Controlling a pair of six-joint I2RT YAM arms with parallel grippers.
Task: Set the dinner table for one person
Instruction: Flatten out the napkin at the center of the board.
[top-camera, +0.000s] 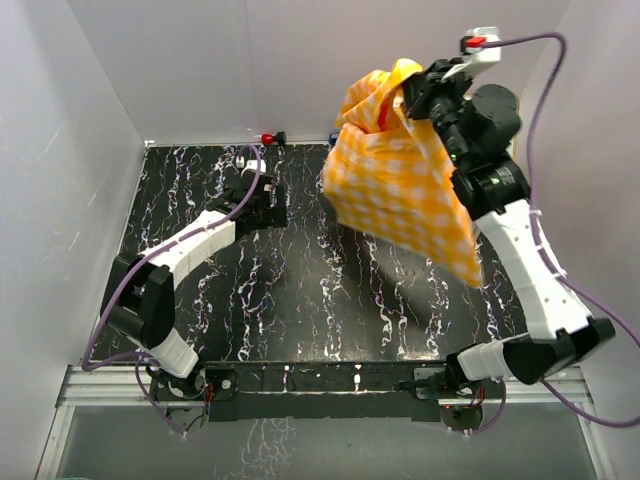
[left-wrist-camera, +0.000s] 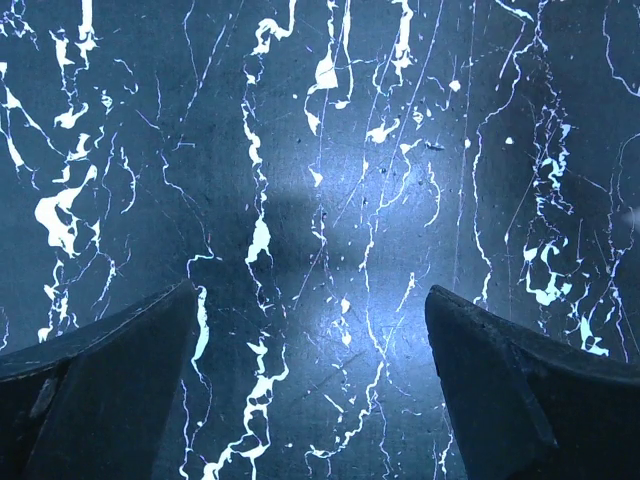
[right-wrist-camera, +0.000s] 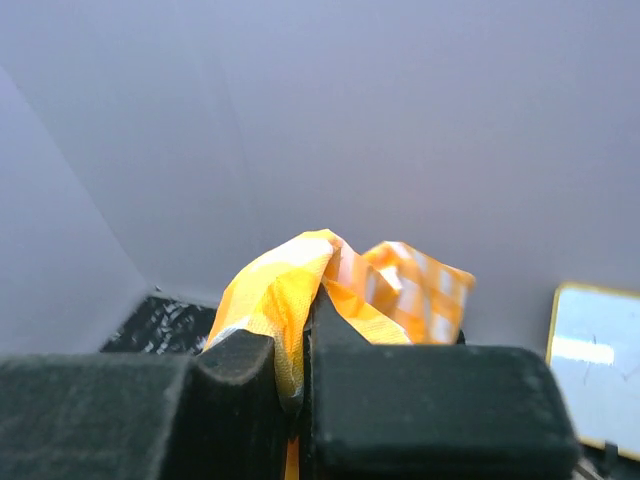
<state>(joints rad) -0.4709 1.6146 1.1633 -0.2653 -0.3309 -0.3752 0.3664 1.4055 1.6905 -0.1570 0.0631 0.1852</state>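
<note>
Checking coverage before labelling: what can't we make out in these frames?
Top view: dinner table patch under the hanging checked cloth, hidden by it.
Top view: small red object at the far edge, too small to identify.
Right wrist: cloth below the shut right jaws, blocked by them.
Right wrist: pale panel, cut off by the frame edge.

The right gripper (top-camera: 405, 100) pinches the orange-and-white checked cloth (top-camera: 400, 190), which hangs above the far right corner of the dinner table (top-camera: 300, 300). The left gripper (top-camera: 262, 205) sits near the far edge.
</note>
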